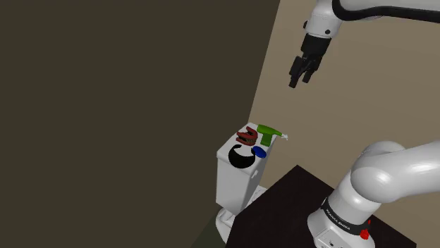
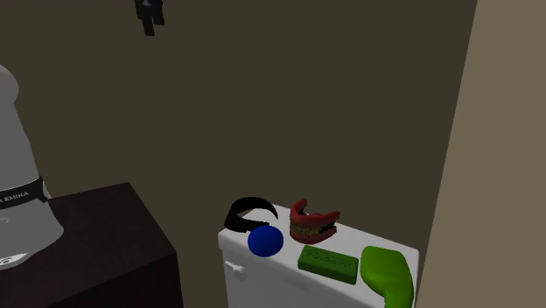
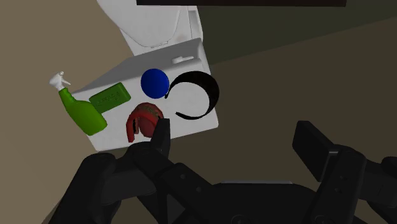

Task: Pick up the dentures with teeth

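Gripper (image 3: 234, 130) sat closest to the wrist camera, with its black fingers (image 3: 162, 137) spread apart and nothing between them. It hung high in the air and was well apart from everything on the tank.

Dentures (image 3: 143, 121), red with a row of teeth, lay on the flat top of a white toilet tank (image 3: 191, 60), untouched. In the wrist view they showed just past the tip of one finger. In the shoulder view the dentures (image 1: 247, 135) sat at about 7 o'clock from the gripper (image 1: 302, 72), far below it. In the second exterior view they (image 2: 312, 223) sat at about 5 o'clock from the gripper (image 2: 150, 13).

In the second exterior view, these sat around the dentures:
- Blue ball (image 2: 265, 241) at 8 o'clock, just beside them.
- Black crescent (image 2: 249, 210) at 9 o'clock, near them.
- Green bar (image 2: 328, 262) at 5 o'clock.
- Green spray bottle (image 2: 388, 273) at 4 o'clock, lying down by the tank's edge.

Dark stand (image 1: 282, 204) stood beside the tank. A dark wall (image 1: 127, 84) and a tan wall (image 1: 367, 106) were farthest back.
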